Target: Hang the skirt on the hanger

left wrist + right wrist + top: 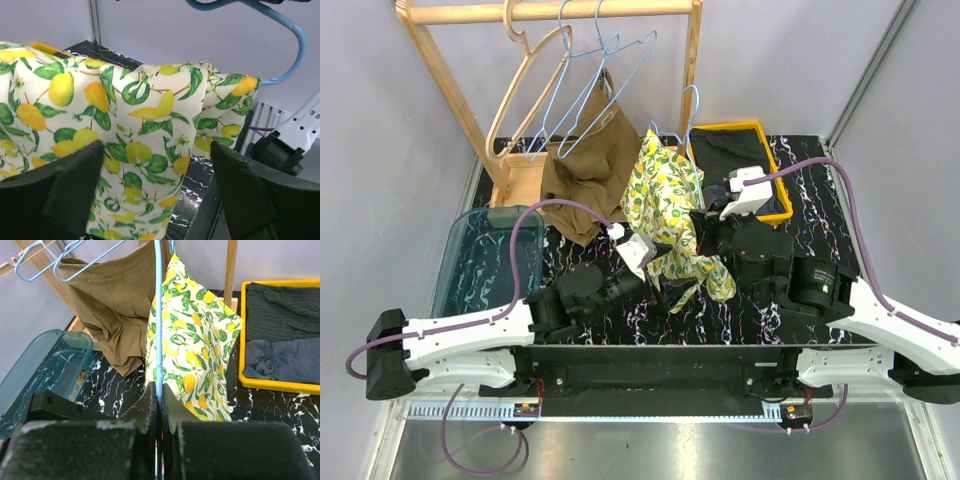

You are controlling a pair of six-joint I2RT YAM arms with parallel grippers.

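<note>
The right end effector (159, 407) is pinching the blue hanger (159, 325) upright with the lemon skirt (192, 345) draping off it above the centre of the desk (117, 387), while the left end effector (157, 175), spread at the skirt's seven o'clock, probably should be gathering only the loose waistband edge.

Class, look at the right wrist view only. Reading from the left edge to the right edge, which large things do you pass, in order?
Translucent teal plastic bin → brown fabric skirt → white lemon-print fabric skirt → yellow plastic tray.
</note>
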